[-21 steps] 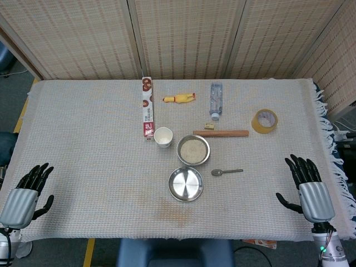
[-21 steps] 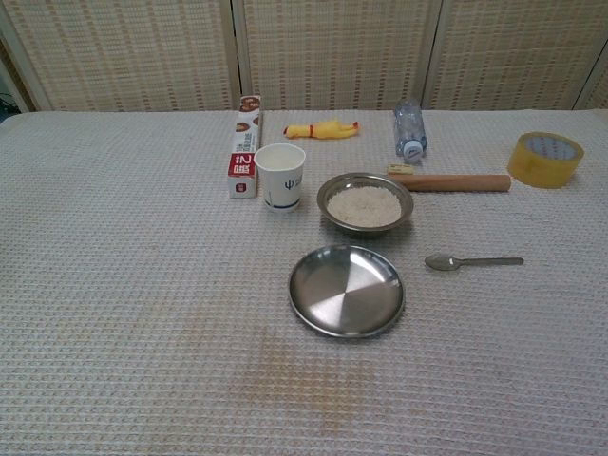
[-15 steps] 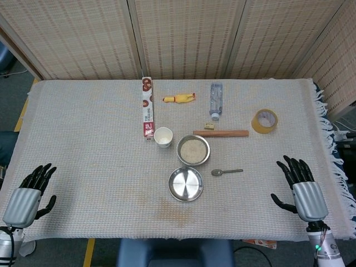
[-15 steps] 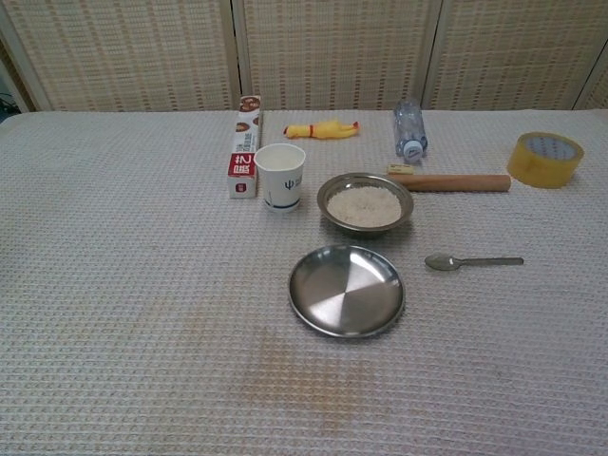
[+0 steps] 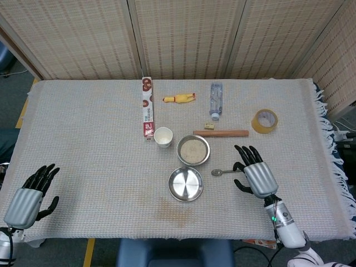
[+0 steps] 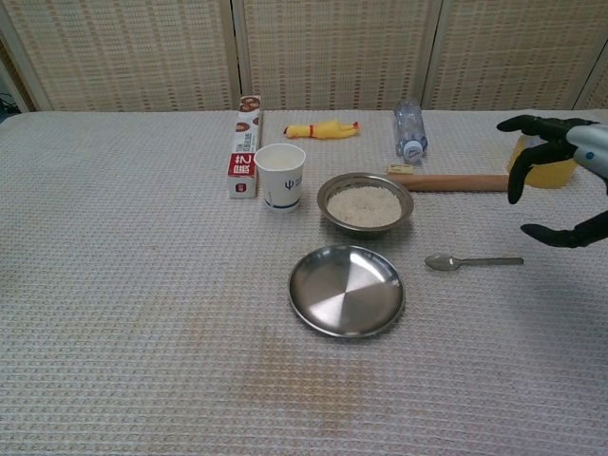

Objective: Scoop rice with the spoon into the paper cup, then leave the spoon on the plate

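A metal spoon point(image 5: 226, 172) point(image 6: 472, 261) lies on the cloth, bowl end left, to the right of the empty steel plate point(image 5: 186, 184) point(image 6: 347, 290). Behind the plate stands a steel bowl of rice point(image 5: 193, 149) point(image 6: 365, 203), and a white paper cup point(image 5: 163, 137) point(image 6: 279, 176) stands upright to its left. My right hand point(image 5: 255, 172) point(image 6: 562, 179) hovers open, fingers spread, just right of the spoon's handle end without touching it. My left hand point(image 5: 30, 192) rests open at the table's near left corner, seen only in the head view.
Along the far side lie a red and white box point(image 5: 147, 108), a yellow rubber chicken point(image 5: 179, 98), a plastic bottle point(image 5: 216, 100), a wooden rolling pin point(image 5: 221, 133) with a small block point(image 5: 209, 126) and a tape roll point(image 5: 265, 121). The cloth's fringe hangs at the right edge.
My right hand has swung in from the near right edge toward the spoon and now shows in the chest view. The left hand has slid slightly toward the table's middle. Objects are unmoved.
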